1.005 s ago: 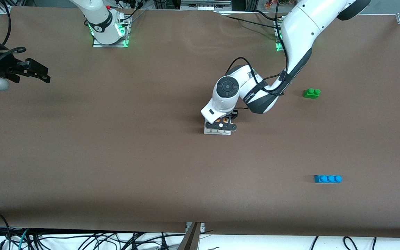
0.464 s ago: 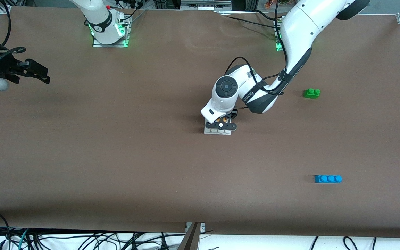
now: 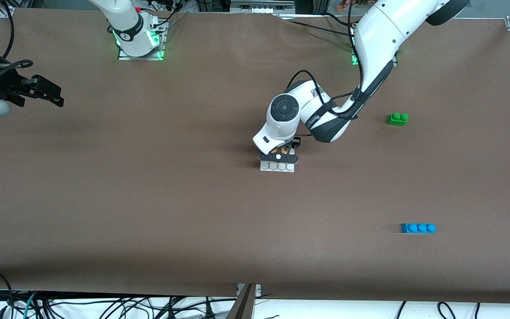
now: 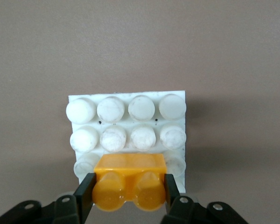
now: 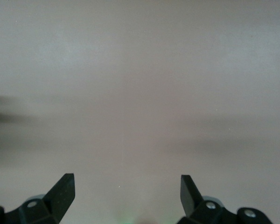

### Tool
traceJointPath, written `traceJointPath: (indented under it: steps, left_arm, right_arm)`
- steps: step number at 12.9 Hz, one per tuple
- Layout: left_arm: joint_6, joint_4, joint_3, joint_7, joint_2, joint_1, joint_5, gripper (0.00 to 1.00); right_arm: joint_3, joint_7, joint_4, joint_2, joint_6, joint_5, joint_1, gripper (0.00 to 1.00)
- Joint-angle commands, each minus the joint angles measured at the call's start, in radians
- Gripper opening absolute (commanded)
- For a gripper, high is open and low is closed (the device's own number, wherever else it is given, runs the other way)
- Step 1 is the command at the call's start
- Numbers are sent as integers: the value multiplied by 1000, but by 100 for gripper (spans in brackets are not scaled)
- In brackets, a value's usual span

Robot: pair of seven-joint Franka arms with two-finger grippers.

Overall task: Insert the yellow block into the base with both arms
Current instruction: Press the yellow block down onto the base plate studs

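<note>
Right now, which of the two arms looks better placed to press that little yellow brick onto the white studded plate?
The left arm. Its gripper is shut on the small orange-yellow plastic brick, right over the flat white studded plate. The right gripper waits open over bare table at the right arm's end.

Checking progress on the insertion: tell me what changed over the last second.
The left gripper, shut on the yellow block, shifted slightly farther from the front camera over the base, uncovering its nearest studs. The right gripper stayed open and waiting; the bricks stayed put.
</note>
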Motion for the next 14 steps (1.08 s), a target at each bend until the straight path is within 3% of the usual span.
traceJointPath:
  steps: [1,14]
  left_arm:
    - [-22,10,4,-19,-2,-10,30,20]
    - [-11,10,10,-1,15,-21,39,20]
  right_arm:
    - [2,15,22,8,-4,-9,-2,100]
    - [2,15,22,8,-4,-7,-2,100]
